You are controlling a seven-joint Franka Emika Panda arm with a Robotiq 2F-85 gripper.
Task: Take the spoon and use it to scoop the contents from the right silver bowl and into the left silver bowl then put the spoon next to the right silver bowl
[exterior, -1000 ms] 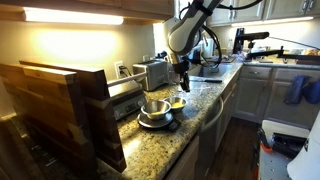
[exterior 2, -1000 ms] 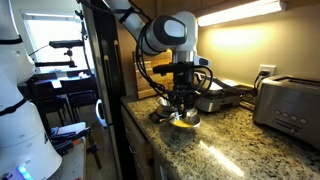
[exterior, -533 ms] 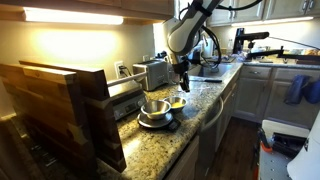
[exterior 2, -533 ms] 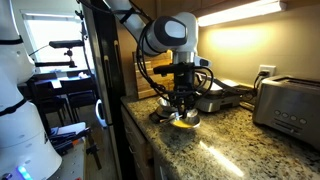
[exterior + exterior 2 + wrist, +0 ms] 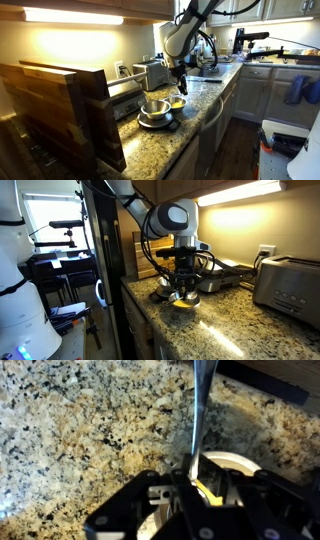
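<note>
My gripper (image 5: 196,468) is shut on a thin silver spoon (image 5: 198,415), whose handle runs up the wrist view over the speckled granite. It hangs just above the right silver bowl (image 5: 240,460), a small shallow bowl with yellow contents; the spoon's tip is hidden between the jaws. In both exterior views the gripper (image 5: 181,88) (image 5: 182,280) is over this small bowl (image 5: 178,103) (image 5: 185,301). The left silver bowl (image 5: 155,106) (image 5: 160,284), larger and deeper, stands right beside it on a dark base (image 5: 160,123).
A toaster (image 5: 152,72) (image 5: 288,285) stands at the back of the counter. Upright wooden boards fill the near end. A metal appliance (image 5: 213,280) sits behind the bowls. The counter edge (image 5: 205,125) runs close to the bowls.
The arm's upper part has shifted slightly; the gripper stays over the small bowl, still shut on the spoon.
</note>
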